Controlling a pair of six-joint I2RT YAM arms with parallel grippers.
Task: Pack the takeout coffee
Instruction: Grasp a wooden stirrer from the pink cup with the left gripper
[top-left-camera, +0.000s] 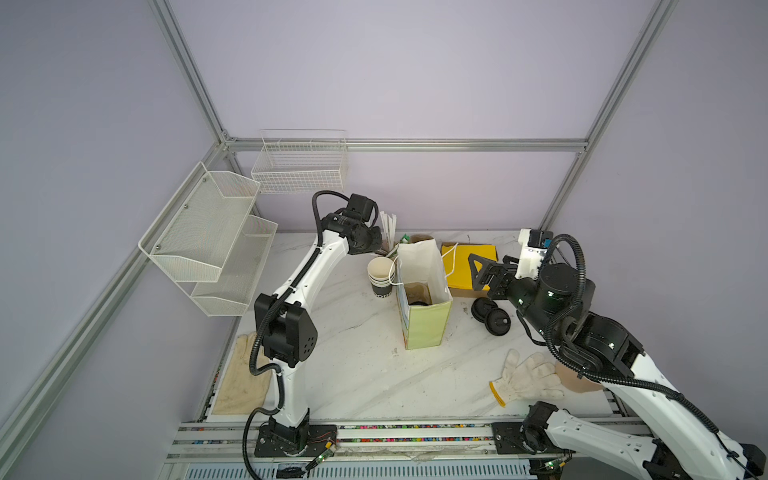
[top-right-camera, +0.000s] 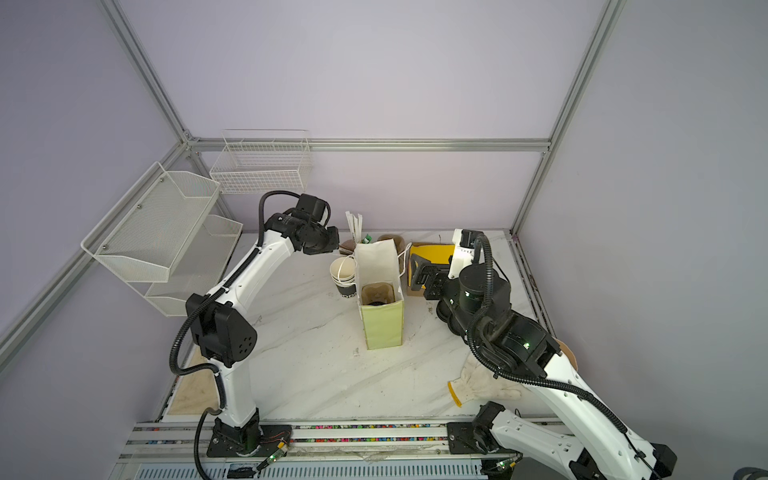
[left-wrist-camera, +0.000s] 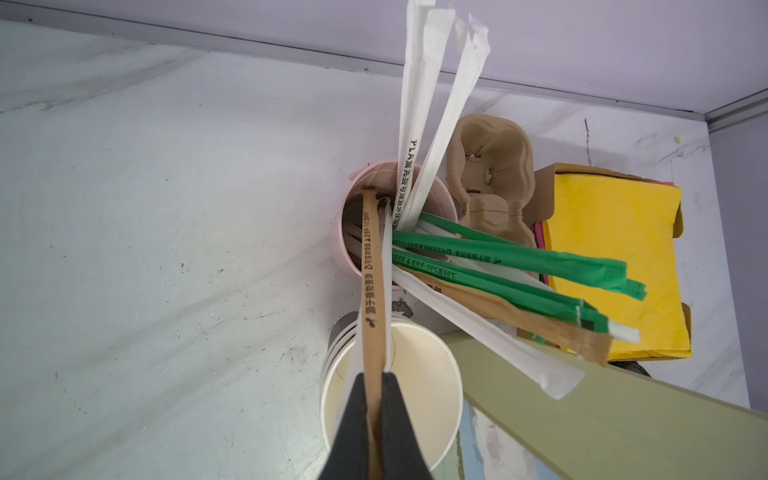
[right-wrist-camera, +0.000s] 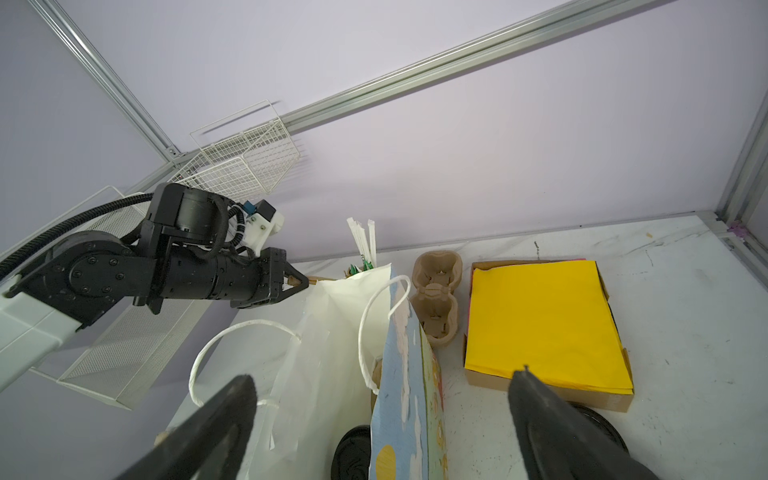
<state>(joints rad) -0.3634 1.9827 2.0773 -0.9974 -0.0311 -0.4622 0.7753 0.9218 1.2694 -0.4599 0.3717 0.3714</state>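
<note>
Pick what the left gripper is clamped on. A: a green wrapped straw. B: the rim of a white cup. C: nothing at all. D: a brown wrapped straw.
D: in the left wrist view the left gripper is shut on the brown wrapped straw, whose far end sits in the pink cup.

The marbled table (top-left-camera: 357, 374) carries a paper bag (top-left-camera: 428, 328) at centre, stacked cups (top-left-camera: 380, 274) at ten o'clock, black lids (top-left-camera: 498, 322) at three, a glove (top-left-camera: 528, 376) at five.
</note>
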